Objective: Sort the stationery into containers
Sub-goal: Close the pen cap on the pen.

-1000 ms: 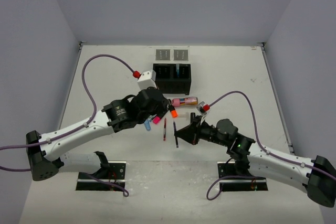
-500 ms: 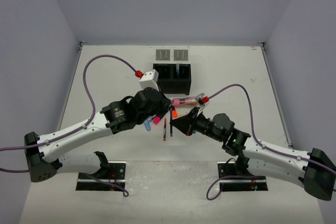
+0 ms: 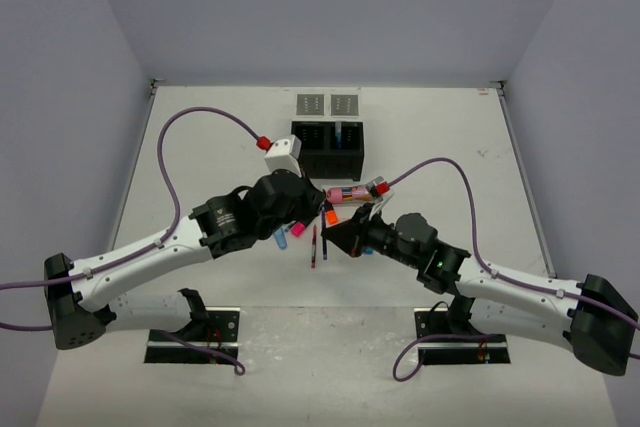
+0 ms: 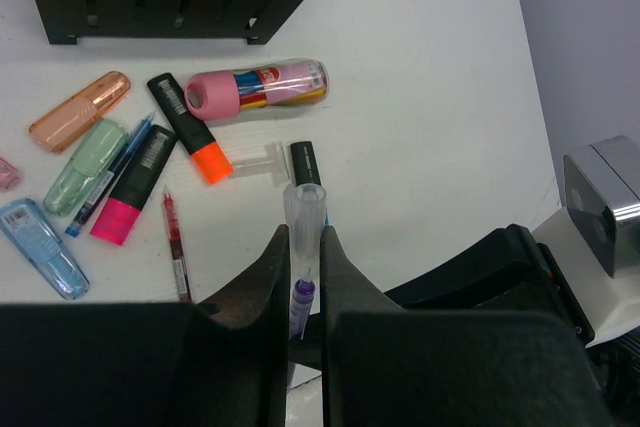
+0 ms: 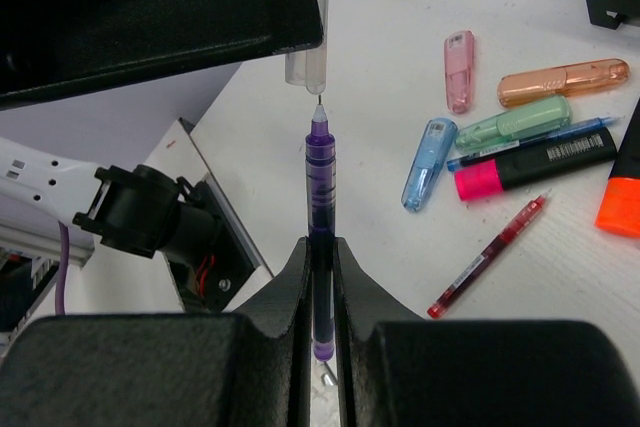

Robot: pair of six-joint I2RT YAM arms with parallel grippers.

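Observation:
My left gripper [image 4: 304, 239] is shut on a clear pen cap [image 4: 305, 209], held above the table. My right gripper [image 5: 322, 247] is shut on a purple pen [image 5: 319, 182], whose tip sits just at the cap's open end [image 5: 305, 57]. The two grippers meet at mid-table [image 3: 330, 227]. Loose stationery lies below: a pink-gold tube [image 4: 258, 87], an orange highlighter [image 4: 190, 132], a pink highlighter [image 4: 135, 187], a salmon one [image 4: 78, 112], a green one [image 4: 85, 167], a blue one [image 4: 45, 247] and a red pen [image 4: 176, 247]. The black box [image 3: 328, 147] stands behind them.
Two small grey trays [image 3: 312, 104] [image 3: 344, 104] lie behind the black box near the back wall. A thin blue pen [image 4: 110, 177], a small clear piece [image 4: 255, 160] and a dark pen [image 4: 305, 162] lie among the highlighters. Arm base plates sit at the near edge.
My right gripper has moved up and left with the purple pen, bringing its tip to the clear cap held in my left gripper. The left arm has barely moved.

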